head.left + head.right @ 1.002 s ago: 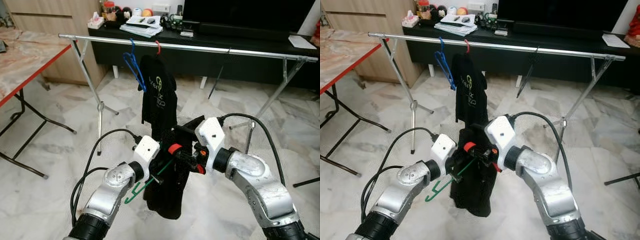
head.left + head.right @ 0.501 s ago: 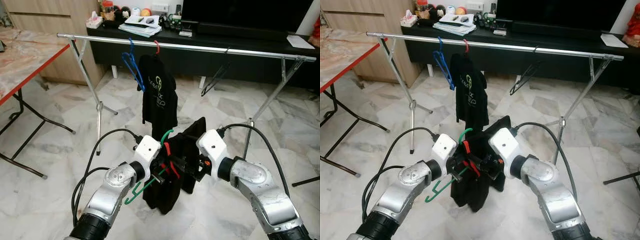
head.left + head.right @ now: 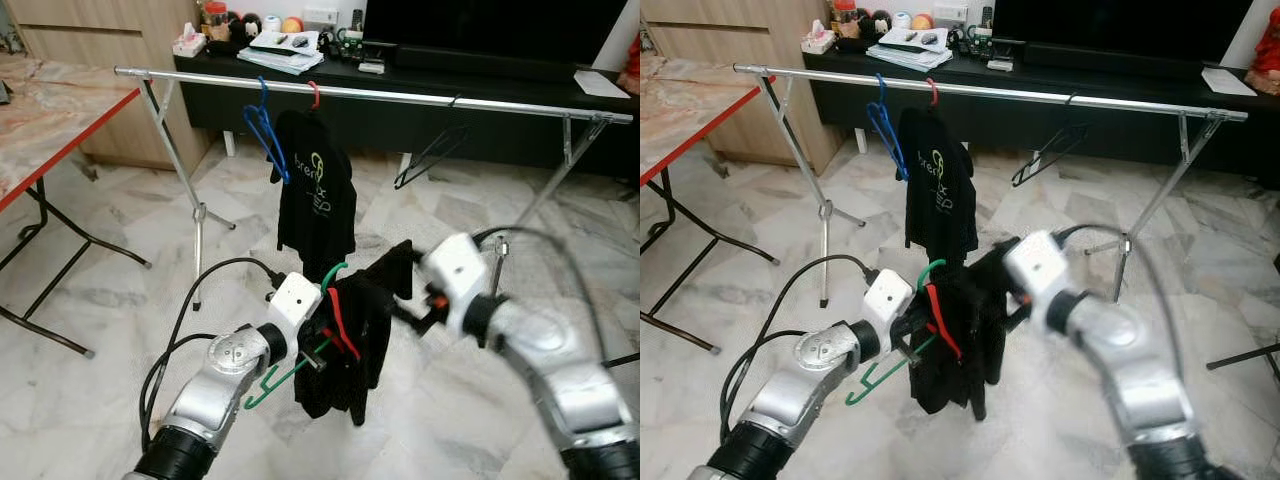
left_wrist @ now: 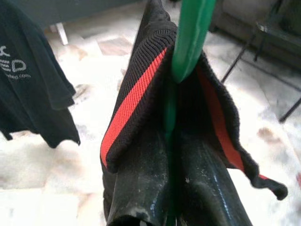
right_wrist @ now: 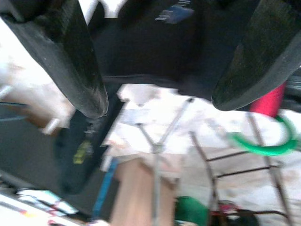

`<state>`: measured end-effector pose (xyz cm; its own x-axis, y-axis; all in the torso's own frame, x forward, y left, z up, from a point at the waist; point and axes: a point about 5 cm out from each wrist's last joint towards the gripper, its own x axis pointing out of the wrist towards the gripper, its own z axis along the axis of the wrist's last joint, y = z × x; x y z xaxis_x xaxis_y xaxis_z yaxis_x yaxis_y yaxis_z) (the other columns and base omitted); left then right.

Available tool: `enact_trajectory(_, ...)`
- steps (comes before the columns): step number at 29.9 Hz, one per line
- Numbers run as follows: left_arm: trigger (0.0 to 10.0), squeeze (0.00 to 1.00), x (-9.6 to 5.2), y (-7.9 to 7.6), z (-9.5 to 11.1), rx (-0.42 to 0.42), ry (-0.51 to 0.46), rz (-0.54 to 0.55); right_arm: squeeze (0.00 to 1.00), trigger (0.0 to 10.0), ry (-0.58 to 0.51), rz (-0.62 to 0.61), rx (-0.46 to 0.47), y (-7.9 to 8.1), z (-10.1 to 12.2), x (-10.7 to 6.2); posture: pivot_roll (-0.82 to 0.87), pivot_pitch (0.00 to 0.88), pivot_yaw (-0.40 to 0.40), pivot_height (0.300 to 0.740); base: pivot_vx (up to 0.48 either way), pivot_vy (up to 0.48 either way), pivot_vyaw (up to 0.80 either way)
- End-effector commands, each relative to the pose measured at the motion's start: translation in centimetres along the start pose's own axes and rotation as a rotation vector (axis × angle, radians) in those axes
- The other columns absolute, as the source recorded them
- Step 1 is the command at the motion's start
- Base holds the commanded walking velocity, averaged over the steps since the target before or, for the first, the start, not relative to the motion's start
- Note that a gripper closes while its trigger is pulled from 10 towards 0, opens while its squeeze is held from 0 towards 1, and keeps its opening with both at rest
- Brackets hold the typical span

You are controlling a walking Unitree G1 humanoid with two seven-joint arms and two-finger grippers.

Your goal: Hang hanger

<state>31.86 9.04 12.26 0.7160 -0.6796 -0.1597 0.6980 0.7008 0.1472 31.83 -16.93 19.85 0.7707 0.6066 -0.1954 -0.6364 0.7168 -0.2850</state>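
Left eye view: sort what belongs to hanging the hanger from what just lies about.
Job: green hanger with black shirt, left gripper clamping it, right gripper, rail.

Lying about: blue hanger, hung black shirt, red-edged table, tissue box.

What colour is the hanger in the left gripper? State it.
Green hanger, clearest in the left wrist view, clamped by the left gripper.

A silver rail (image 3: 400, 97) carries a blue hanger (image 3: 264, 128) and black shirt (image 3: 317, 195).
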Motion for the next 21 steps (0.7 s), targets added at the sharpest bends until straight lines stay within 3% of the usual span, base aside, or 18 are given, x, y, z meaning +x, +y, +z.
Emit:
enact_trajectory(1,10.0,0.0,-0.2,-0.2,-0.1,0.039,0.0,-0.036,0.61,10.0,0.007,0.003,0.0,-0.5,-0.3,-0.4,-0.1,0.126,-0.042,0.74,0.0,0.0,0.0)
enact_trajectory(2,10.0,0.0,-0.4,-0.2,-0.3,0.049,0.009,-0.049,0.0,10.0,0.017,0.011,-0.011,-0.6,-0.5,-0.5,-0.1,0.126,-0.042,0.74,0.0,0.0,0.0)
enact_trajectory(6,10.0,0.0,-1.2,-0.3,-0.6,0.113,0.013,-0.137,0.0,10.0,0.077,0.077,-0.059,-0.9,-1.4,-1.0,-0.1,0.127,-0.042,0.74,0.0,0.0,0.0)
enact_trajectory(9,10.0,0.0,-1.5,-0.5,-0.6,0.171,0.007,-0.206,0.0,10.0,0.111,0.195,-0.083,-0.5,-2.2,-1.3,-0.11,0.127,-0.043,0.74,0.0,0.0,0.0)
enact_trajectory(11,10.0,0.0,-1.6,-0.7,-0.6,0.219,0.015,-0.265,0.0,10.0,0.169,0.336,-0.138,0.1,-3.4,-1.8,-0.11,0.127,-0.042,0.74,0.0,0.0,0.0)
enact_trajectory(21,10.0,0.0,-2.0,-1.5,-0.3,0.265,0.042,-0.44,0.0,10.0,0.222,0.615,-0.123,0.7,-4.8,-2.2,-0.1,0.146,-0.041,0.74,0.0,0.0,0.0)
